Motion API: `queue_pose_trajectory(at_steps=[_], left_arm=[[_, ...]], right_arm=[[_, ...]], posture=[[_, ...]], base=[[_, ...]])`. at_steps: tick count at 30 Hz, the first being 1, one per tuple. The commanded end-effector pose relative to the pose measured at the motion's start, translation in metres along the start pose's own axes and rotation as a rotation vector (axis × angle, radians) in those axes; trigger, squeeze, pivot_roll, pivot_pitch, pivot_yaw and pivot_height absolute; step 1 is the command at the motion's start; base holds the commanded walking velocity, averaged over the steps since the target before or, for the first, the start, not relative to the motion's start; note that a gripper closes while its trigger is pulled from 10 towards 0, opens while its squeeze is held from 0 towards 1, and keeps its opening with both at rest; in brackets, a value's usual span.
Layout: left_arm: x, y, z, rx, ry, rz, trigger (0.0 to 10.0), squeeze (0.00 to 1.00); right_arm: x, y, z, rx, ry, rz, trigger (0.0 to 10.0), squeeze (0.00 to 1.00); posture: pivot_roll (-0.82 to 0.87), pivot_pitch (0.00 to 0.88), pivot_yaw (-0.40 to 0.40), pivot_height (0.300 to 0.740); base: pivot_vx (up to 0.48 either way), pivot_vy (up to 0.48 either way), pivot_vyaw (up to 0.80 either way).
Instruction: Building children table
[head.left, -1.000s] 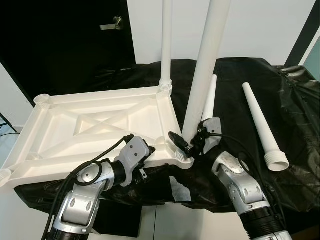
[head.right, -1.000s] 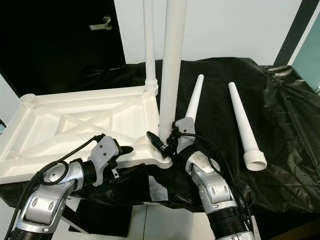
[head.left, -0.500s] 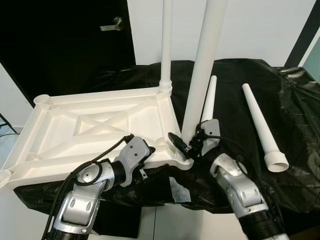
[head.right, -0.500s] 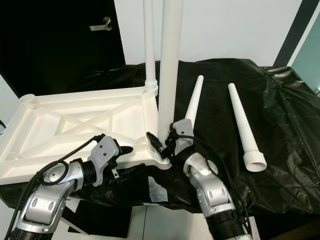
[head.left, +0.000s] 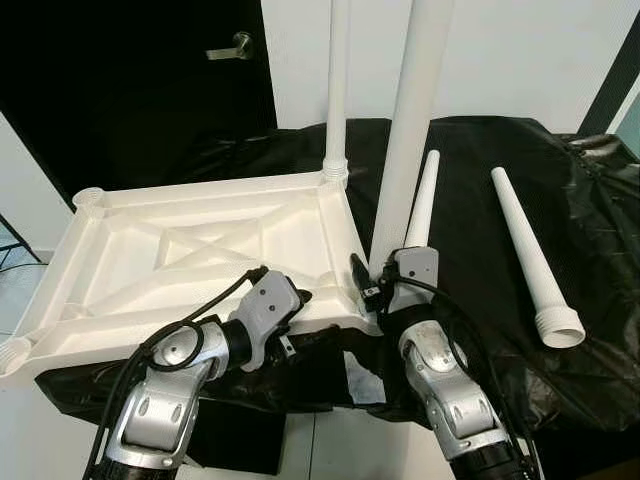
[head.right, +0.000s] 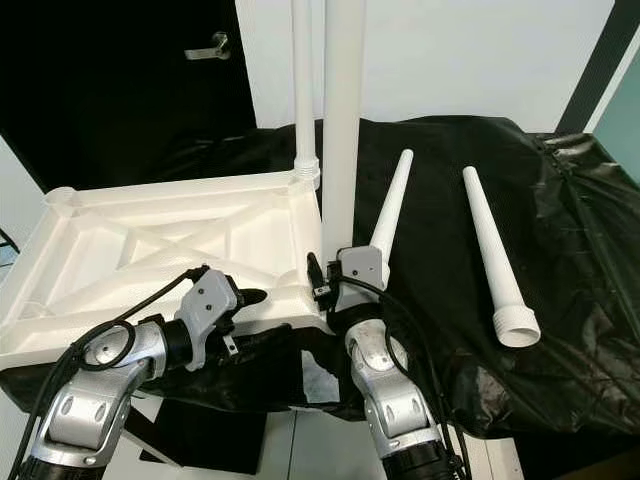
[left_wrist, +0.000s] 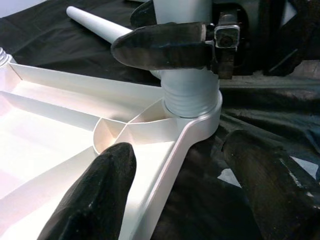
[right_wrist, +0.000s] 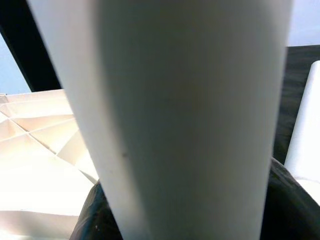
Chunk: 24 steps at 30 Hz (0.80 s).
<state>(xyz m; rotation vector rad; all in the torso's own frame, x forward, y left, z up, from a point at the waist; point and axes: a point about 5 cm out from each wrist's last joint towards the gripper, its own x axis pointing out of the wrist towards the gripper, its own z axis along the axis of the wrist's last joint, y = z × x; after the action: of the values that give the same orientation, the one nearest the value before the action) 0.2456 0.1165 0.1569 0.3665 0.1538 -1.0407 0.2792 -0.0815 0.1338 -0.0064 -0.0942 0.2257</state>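
From our head cameras we look down on an upturned white plastic tabletop (head.left: 190, 250), ribbed underside up, lying on a table draped in black plastic sheeting (head.left: 600, 250). A thin white leg (head.left: 337, 90) stands upright in its far corner socket, and a thicker white leg (head.left: 410, 130) stands in the near corner socket. Our right gripper (head.left: 368, 288) is closed around the base of that near leg, just above the socket. Our left gripper (head.left: 300, 300) sits at the tabletop's near edge, close beside the same corner. Two loose white legs lie on the sheeting to our right: one (head.left: 420, 205) just behind our right wrist, the other (head.left: 530, 255) well apart, its threaded end toward us. A black door with a lever handle (head.left: 232, 47) stands behind.

Through our left wrist camera, our two black fingers (left_wrist: 95, 195) are spread wide, one over the tabletop's ribbed inside and the other outside its rim, gripping nothing. Ahead, the near leg's ribbed base (left_wrist: 192, 92) sits in the round corner socket, with a finger of our right gripper (left_wrist: 160, 45) pressed against the leg above it.

Through our right wrist camera, the near leg (right_wrist: 185, 110) stands very close, with the tabletop's ribs (right_wrist: 35, 150) beside it and a loose leg (right_wrist: 307, 125) at the edge.
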Motion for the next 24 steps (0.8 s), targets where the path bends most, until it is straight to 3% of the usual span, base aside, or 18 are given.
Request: queue_pose_trajectory(at_steps=[1,20,21,23,24], left_arm=[[-0.002,0.01,0.002,0.019,0.0,0.144,10.0,0.0],[-0.002,0.008,-0.002,0.018,0.01,0.129,10.0,0.0],[-0.002,0.007,-0.005,0.016,0.017,0.127,10.0,0.0],[-0.002,0.007,-0.005,0.016,0.017,0.127,10.0,0.0],[-0.002,0.006,-0.007,0.014,0.022,0.125,10.0,0.0]], right_arm=[[-0.009,0.003,-0.023,0.016,0.114,-0.035,10.0,0.0],[-0.013,-0.003,-0.021,0.001,0.075,-0.047,10.0,0.0],[-0.014,-0.006,-0.021,-0.001,0.071,-0.045,10.0,0.42],[-0.014,-0.006,-0.021,-0.001,0.071,-0.045,10.0,0.42],[-0.014,-0.009,-0.019,0.002,0.059,-0.036,10.0,1.0]], posture=[[0.03,0.0,0.028,0.74],[0.02,0.0,0.032,0.74],[0.02,0.0,0.032,0.74],[0.02,0.0,0.032,0.74],[0.02,0.0,0.031,0.74]], base=[[0.0,0.0,0.0],[0.0,0.0,0.0],[0.0,0.0,0.0],[0.0,0.0,0.0],[0.0,0.0,0.0]])
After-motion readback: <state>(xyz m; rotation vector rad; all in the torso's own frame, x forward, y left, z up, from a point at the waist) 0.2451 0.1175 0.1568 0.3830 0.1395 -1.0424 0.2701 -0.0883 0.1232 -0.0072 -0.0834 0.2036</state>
